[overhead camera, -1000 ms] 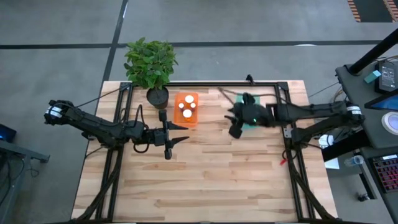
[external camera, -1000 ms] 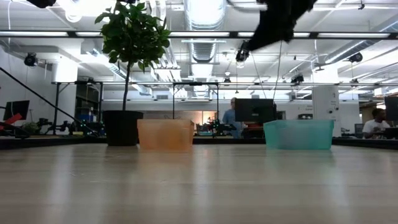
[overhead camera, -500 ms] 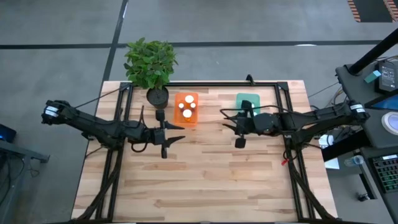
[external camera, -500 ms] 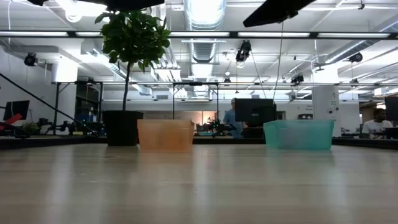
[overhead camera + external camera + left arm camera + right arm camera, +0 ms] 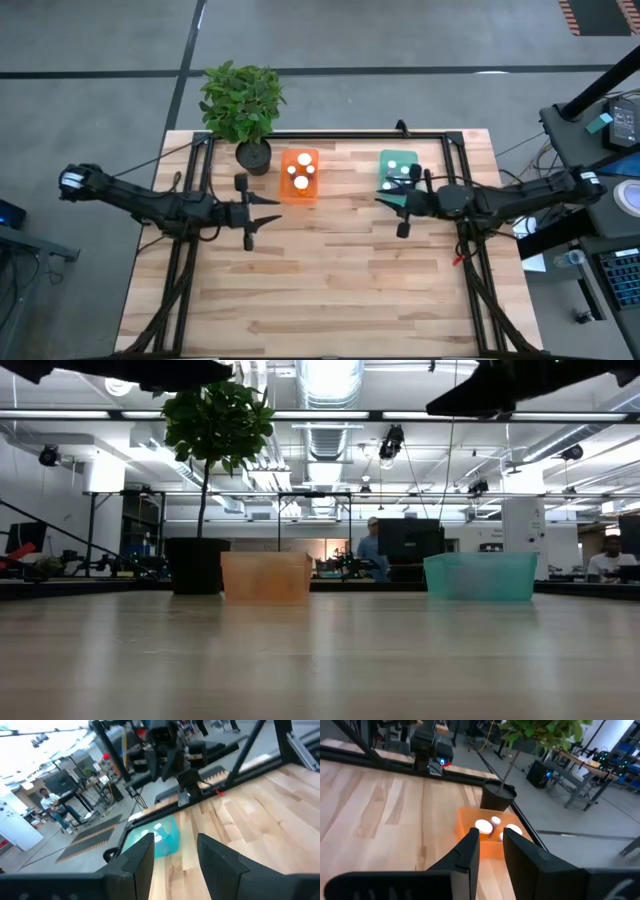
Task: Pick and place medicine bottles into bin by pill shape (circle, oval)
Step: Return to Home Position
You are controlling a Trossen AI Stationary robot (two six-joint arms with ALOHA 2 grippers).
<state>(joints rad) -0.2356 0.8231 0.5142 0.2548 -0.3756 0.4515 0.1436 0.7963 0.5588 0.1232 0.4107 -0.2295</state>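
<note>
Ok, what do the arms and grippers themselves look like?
Both are dark and slim: left arm, right arm, each with a white band near its outer end and thin black cables alongside. The left gripper and right gripper each have two flat, dark fingers.

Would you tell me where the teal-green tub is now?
High view: the teal-green tub sits far right on the table, right of the orange tub, right gripper by its near edge.

Both arms are plain black and skinny. The left arm [image 5: 150,203] has a white band at its 9 o'clock end, the right arm [image 5: 510,195] one at 3 o'clock. The left pincer [image 5: 175,842] and right pincer [image 5: 490,834] have chunky matte dark fingers.
</note>
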